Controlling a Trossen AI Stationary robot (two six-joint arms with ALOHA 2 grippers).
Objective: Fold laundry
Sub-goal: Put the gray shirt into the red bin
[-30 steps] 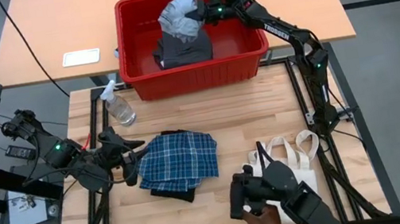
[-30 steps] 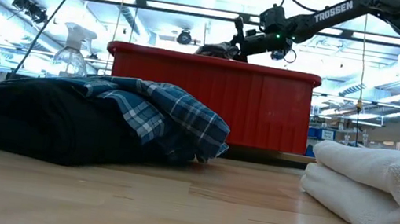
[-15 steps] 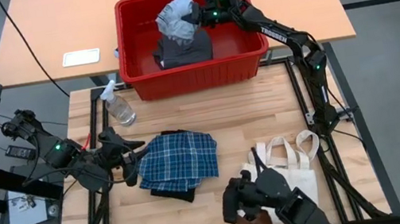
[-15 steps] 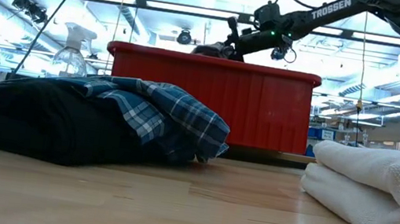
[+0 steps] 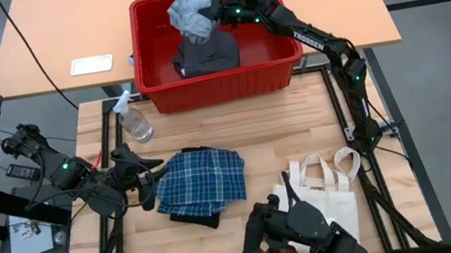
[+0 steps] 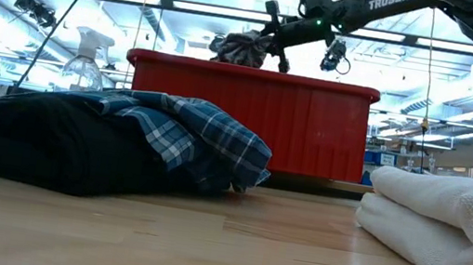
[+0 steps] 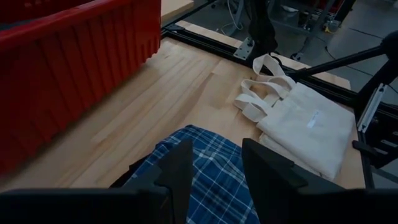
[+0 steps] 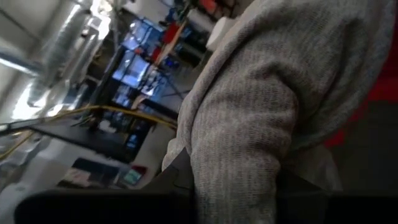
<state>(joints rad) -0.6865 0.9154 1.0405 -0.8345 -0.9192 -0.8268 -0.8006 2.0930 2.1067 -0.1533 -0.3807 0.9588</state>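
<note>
Right gripper [image 5: 221,11] holds the light grey garment [image 5: 192,10] up over the red bin [image 5: 223,83].

Its fingers are clamped on a bunch of that grey knit, which hangs over the inside of the bin; in the low view the cloth [image 6: 239,49] shows above the bin's top edge. A dark grey garment [image 5: 207,55] lies inside the bin beneath it. Out on the desk [image 5: 262,130] the blue-and-white plaid garment [image 5: 202,177] rests on top of a black garment [image 6: 37,145]. The left gripper [image 5: 145,177] waits just beside the plaid garment, fingers [image 7: 266,163] parted and holding nothing. A cream tote bag [image 5: 330,184] lies near the desk's right front, and a spray bottle [image 5: 132,119] stands by the bin's left corner.
</note>
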